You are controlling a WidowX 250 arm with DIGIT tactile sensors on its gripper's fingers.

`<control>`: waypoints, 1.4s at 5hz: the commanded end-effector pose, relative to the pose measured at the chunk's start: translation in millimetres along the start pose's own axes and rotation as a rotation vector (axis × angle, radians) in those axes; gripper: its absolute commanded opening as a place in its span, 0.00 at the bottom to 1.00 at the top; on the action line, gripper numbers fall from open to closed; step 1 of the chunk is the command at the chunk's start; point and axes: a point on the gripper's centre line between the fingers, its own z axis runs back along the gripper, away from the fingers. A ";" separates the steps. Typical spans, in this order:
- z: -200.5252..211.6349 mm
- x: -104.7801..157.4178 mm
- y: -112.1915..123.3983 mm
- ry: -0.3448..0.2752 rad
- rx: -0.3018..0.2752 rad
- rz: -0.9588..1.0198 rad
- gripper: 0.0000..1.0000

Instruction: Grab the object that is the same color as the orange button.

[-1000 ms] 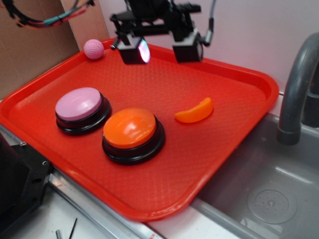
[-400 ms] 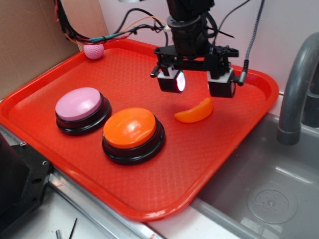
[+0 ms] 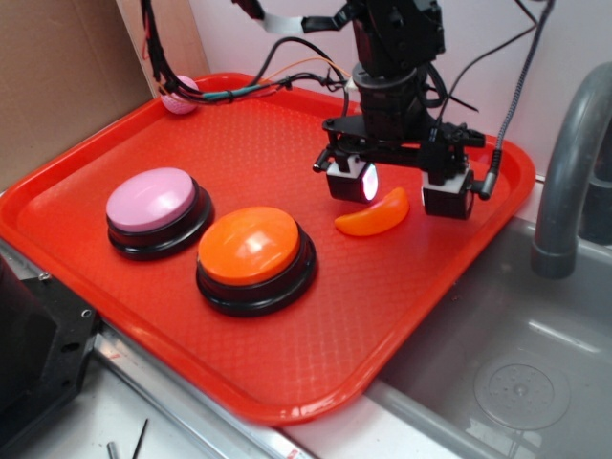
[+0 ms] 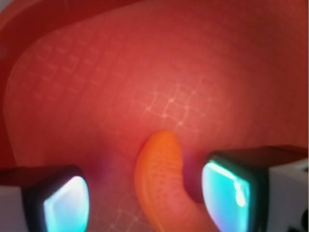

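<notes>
The arm (image 3: 392,57) is matte black with a ribbed round wrist. Black, orange and green-red cables (image 3: 239,81) loop off it, and a braided grey cord runs beside it. The gripper (image 3: 400,186) has a black crossbar carrying two blocky fingers (image 3: 349,180) with pale pads that shine teal in the wrist view.

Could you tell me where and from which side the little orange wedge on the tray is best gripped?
Probably across its thick middle, from straight above. The orange wedge lies flat on the red tray, curved and tapering to thin tips, so the middle offers most to pinch. The open gripper already straddles it.
</notes>
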 end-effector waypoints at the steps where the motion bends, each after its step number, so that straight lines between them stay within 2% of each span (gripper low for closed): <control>1: -1.1 7.0 0.3 -0.032 -0.019 0.009 0.00; 4: 1.0 9.4 5.2 -0.027 -0.005 0.010 0.00; 5: 19.2 15.3 8.4 -0.006 -0.032 -0.043 0.00; 7: 84.6 38.3 25.1 0.025 -0.090 -0.142 0.00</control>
